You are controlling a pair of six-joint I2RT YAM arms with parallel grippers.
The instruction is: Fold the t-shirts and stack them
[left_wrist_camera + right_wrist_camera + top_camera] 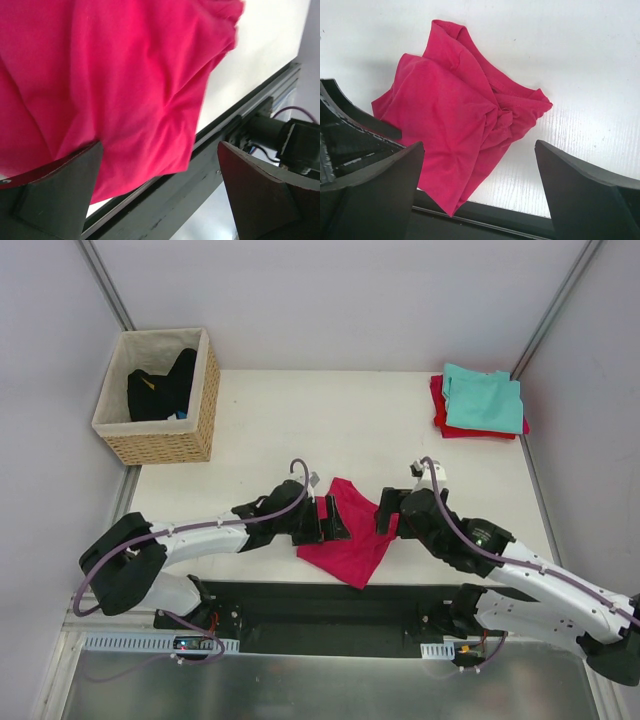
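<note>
**Pink tee crumpled at the near edge, 2 folded at the far right**

The magenta-pink t-shirt (350,535) lies in a loose, crumpled heap at the near middle of the white desk (330,420). It sits directly between the ends of the left arm (200,535) and the right arm (520,565). Its lowest corner reaches over the near edge of the desk onto the black rail (300,605) below. The fabric is bunched into folds near its right side, and one hemmed edge curls up on the far side. No label shows on it in any view.

The left jaws stand wide apart and hold nothing. In the left wrist view the 2 dark fingers (55,195) frame the pink cloth, which fills most of the picture, and the left one lies over its edge. The right jaws are also spread wide and hold nothing. In the right wrist view their fingers (580,195) stand on either side of the heap. From above, both sets of jaws sit close against the shirt's sides; whether they touch it cannot be told.

At the far right corner the teal t-shirt (483,400) lies folded flat on top of the red t-shirt (438,408), whose edges show along the left and near sides.

At the far left stands a wicker basket (165,445) with a pale lining. It holds dark clothing (165,390) with a small yellow mark, too small to read.
</note>
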